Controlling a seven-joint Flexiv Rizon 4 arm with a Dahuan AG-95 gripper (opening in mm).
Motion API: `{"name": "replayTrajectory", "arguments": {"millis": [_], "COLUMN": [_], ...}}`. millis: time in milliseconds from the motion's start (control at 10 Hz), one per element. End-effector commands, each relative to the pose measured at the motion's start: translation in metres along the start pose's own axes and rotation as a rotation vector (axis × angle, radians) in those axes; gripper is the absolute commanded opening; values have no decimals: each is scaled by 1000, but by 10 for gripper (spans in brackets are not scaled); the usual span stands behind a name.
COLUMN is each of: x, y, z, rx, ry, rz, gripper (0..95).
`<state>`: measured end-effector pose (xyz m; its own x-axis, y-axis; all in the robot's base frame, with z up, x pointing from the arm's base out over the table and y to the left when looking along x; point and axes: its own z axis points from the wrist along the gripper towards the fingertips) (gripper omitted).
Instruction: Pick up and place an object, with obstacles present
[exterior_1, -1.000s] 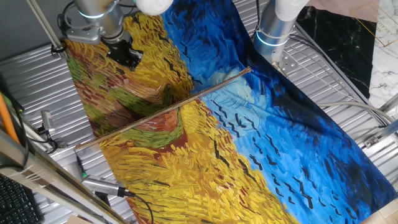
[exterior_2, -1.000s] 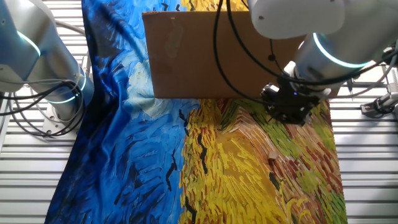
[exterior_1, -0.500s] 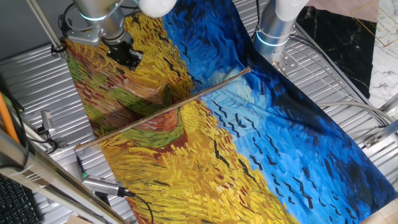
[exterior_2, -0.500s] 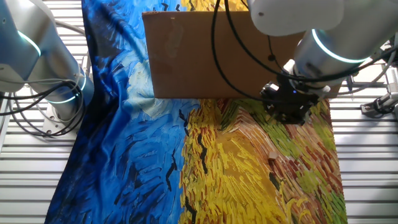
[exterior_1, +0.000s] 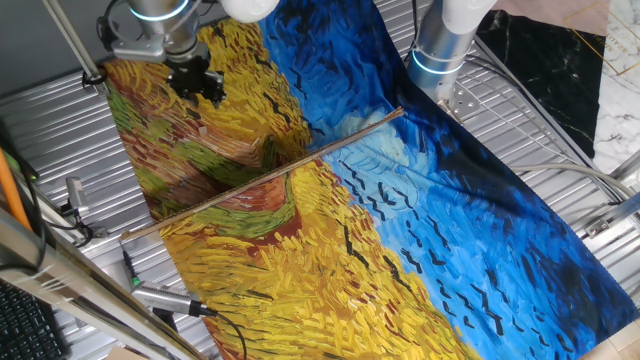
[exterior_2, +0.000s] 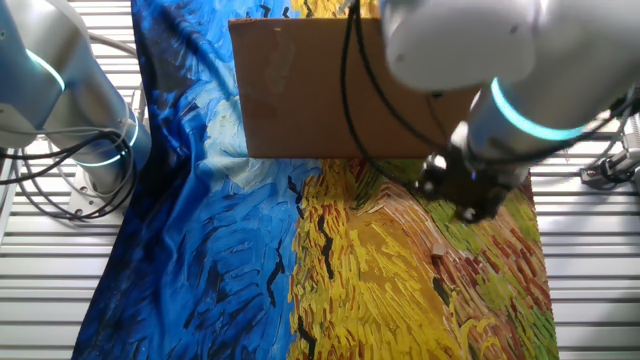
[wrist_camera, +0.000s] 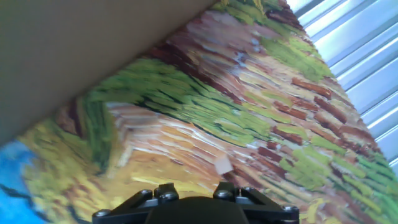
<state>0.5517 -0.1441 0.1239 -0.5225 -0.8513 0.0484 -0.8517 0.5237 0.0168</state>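
— Surface?
— Table (exterior_1: 60, 120) of ribbed metal slats, mostly covered by a painted cloth (exterior_1: 420, 230), yellow-brown strokes on one half, blue on the other.

— On the cloth?
— A cardboard panel (exterior_2: 300, 90) stands on edge across it; one fixed view shows it edge-on, as a thin brown line. A tiny tan piece (wrist_camera: 222, 165) lies on the yellow-green area, near the panel.

— Bare slats?
— Cables (exterior_2: 60, 190).

Tiny tan block (wrist_camera: 222, 165) flat on cloth
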Motion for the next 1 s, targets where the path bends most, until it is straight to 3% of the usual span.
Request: {"name": "replayTrajectory", "arguments": {"millis": [100, 400, 1000], "x": [1, -2, -2], "y": [-16, -31, -30], "z": [16, 27, 28], "rx": [5, 5, -6], "ry": [-2, 2, 23], "rz": [-20, -35, -21], "gripper": [380, 380, 380]}}
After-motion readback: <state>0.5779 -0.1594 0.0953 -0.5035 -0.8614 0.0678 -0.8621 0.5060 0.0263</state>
